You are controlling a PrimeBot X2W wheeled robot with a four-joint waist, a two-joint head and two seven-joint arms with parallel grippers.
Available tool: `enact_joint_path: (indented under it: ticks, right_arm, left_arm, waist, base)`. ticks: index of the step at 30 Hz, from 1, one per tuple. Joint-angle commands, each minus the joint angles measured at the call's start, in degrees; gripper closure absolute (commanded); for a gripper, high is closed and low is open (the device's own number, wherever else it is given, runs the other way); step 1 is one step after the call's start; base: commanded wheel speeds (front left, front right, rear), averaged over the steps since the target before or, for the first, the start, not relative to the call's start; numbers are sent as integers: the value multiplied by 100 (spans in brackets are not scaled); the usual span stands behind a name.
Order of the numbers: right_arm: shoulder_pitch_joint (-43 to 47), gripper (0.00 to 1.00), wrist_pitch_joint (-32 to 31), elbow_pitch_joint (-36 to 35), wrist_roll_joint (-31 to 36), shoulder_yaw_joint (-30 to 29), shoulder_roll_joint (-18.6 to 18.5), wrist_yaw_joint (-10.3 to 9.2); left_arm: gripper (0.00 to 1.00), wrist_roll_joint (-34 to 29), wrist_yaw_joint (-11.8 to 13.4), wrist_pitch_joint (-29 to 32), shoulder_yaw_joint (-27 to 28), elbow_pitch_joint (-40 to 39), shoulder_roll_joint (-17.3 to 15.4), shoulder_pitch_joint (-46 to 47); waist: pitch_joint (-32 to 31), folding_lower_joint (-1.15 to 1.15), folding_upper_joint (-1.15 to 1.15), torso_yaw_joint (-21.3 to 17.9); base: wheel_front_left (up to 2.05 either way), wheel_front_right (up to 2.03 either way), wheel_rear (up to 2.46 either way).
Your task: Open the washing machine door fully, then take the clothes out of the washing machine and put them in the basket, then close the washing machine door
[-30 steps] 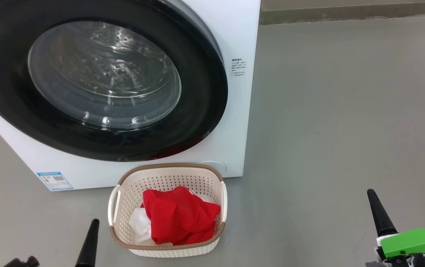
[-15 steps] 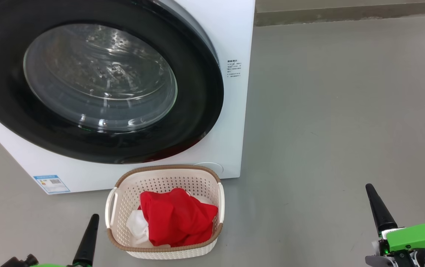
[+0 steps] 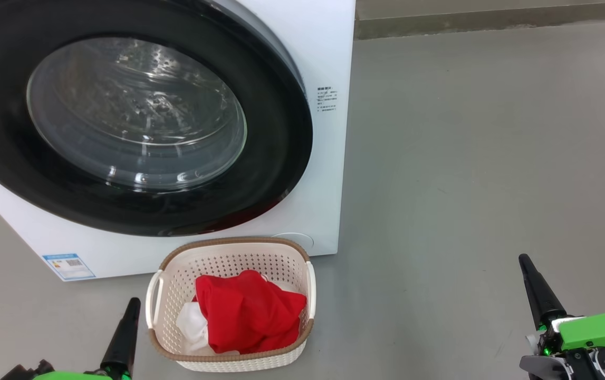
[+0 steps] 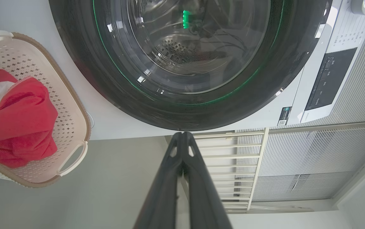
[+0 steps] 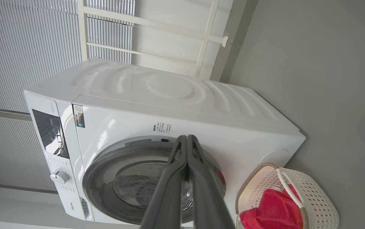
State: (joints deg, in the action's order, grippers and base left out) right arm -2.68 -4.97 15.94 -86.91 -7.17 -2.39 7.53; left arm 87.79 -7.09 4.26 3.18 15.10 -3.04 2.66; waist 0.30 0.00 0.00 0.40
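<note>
The washing machine (image 3: 328,158) fills the upper left of the head view, and its black-rimmed door (image 3: 138,116) lies flat against its front, closed. Through the glass I see bare steel drum. On the floor in front stands the cream basket (image 3: 228,253) holding red and white clothes (image 3: 247,311). My left gripper (image 3: 132,305) is shut just left of the basket, its fingers (image 4: 182,140) pressed together and empty. Far to the right, my right gripper (image 3: 524,259) is shut too, with its fingers (image 5: 186,140) touching and holding nothing.
Grey floor (image 3: 466,158) stretches to the right of the machine up to a wall base at the top. The wrist views show a white ribbed wall with a white rail frame (image 4: 258,165) behind the washer, and its control panel (image 5: 50,133).
The whole head view has shifted a little, so the camera moved. Both grippers have risen slightly in that view and stay shut; door and basket are unchanged.
</note>
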Motion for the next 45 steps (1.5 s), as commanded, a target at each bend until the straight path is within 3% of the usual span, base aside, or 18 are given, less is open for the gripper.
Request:
enact_joint_path:
  ticks: [1, 8, 45]
  right_arm:
    - [-304, 100, -67, -181, -226, 70, -51, -4]
    - [-350, 100, -154, -191, -523, 62, -49, -4]
    - [-350, 100, -153, -191, -525, 63, -49, -4]
  left_arm:
    - [100, 202, -38, 69, 211, -112, -63, 309]
    - [100, 506, -40, 157, 252, -107, -45, 346]
    - [100, 476, -40, 186, 288, -106, -20, 349]
  waist:
    - [-4, 0, 0, -12]
    - [-13, 0, 0, -40]
    - [-13, 0, 0, -40]
  base:
    - [0, 0, 0]
    - [0, 0, 0]
    - [0, 0, 0]
